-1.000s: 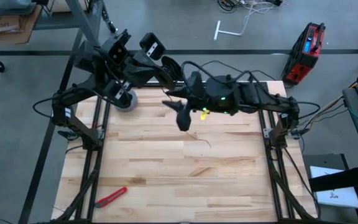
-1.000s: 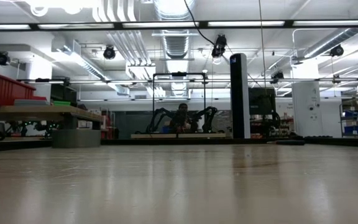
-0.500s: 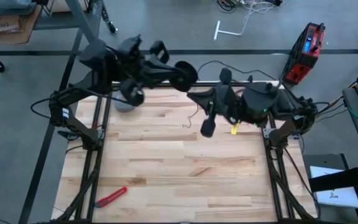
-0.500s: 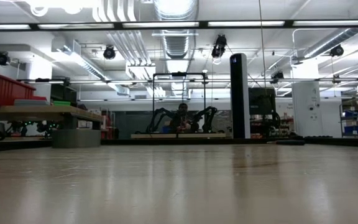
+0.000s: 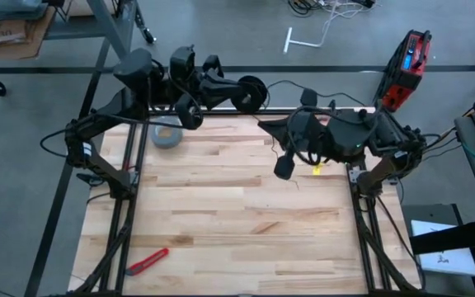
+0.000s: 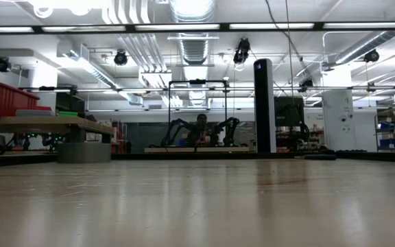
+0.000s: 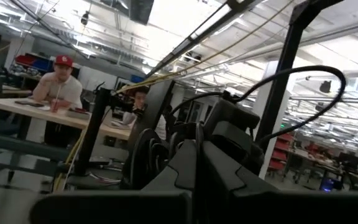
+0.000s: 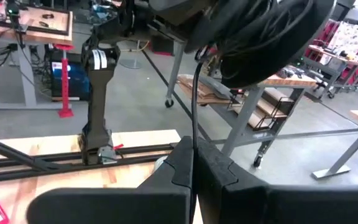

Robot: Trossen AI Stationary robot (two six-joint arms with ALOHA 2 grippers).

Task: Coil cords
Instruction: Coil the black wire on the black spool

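Table (image 5: pixel 221 223): light wooden butcher-block top in a dark metal frame, seen from above with both arms at its far edge.
Left arm: reaches from the far left corner toward the middle of the far edge, raised above the table.
Right arm: comes in from the right side near the far edge, bent back toward the centre.
Red tool case (image 5: pixel 406 70): stands on the floor beyond the table's far right corner.
Left gripper (image 5: pixel 236 91): its fingers grip the reel, held in the air over the table's far edge.
Right gripper (image 8: pixel 192 163): near the far edge, right of centre; its fingers are pressed together with the cord running between them.
Reel (image 5: pixel 249 94): small, black, round, wound with cord; in the right wrist view it hangs just above that gripper's fingers (image 8: pixel 225 171).
Tape roll (image 5: pixel 167 134): grey ring lying flat on the table's far left part, beneath the left arm.
Red utility knife (image 5: pixel 148 261): lies near the table's near left corner.
Cord (image 8: pixel 194 106): very thin and black, dropping straight from the reel into the right gripper.
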